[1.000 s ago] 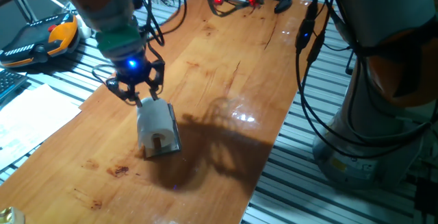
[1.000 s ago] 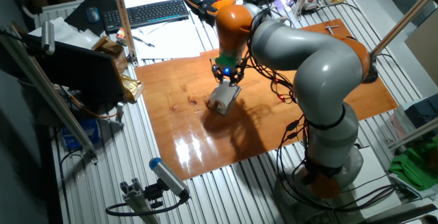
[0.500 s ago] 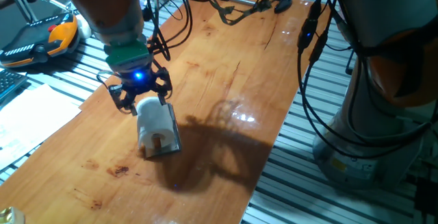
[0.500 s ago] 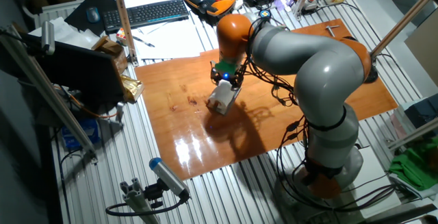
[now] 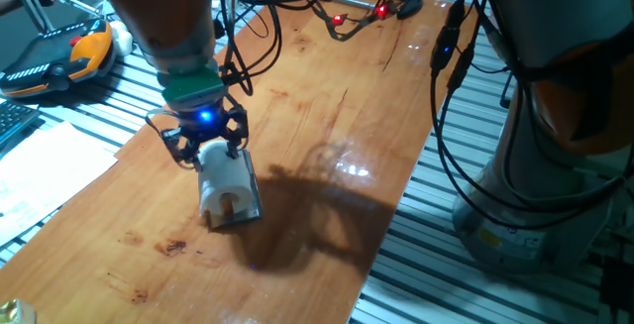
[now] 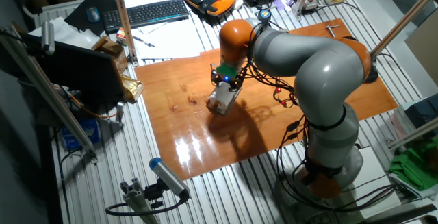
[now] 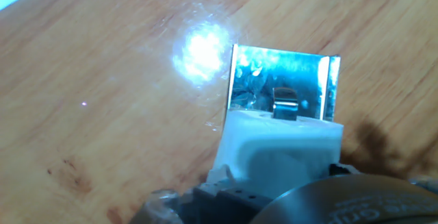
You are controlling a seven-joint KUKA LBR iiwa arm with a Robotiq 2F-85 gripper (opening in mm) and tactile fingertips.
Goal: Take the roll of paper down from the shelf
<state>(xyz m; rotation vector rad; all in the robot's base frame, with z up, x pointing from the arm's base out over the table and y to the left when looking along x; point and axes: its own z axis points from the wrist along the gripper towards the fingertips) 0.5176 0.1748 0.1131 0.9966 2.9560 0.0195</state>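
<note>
Toward nine o'clock on the wooden board [image 5: 327, 116], the gripper [image 5: 205, 150] is closing on the roll of paper [image 5: 224, 180] sitting on the shelf [image 7: 280, 80].

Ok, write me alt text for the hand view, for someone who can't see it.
Seen from the hand camera, a white roll of paper fills the lower middle of the frame, just ahead of the gripper body. Beyond it a shiny metal shelf with a short peg lies on the wooden board. The fingers themselves are not clearly visible.
</note>
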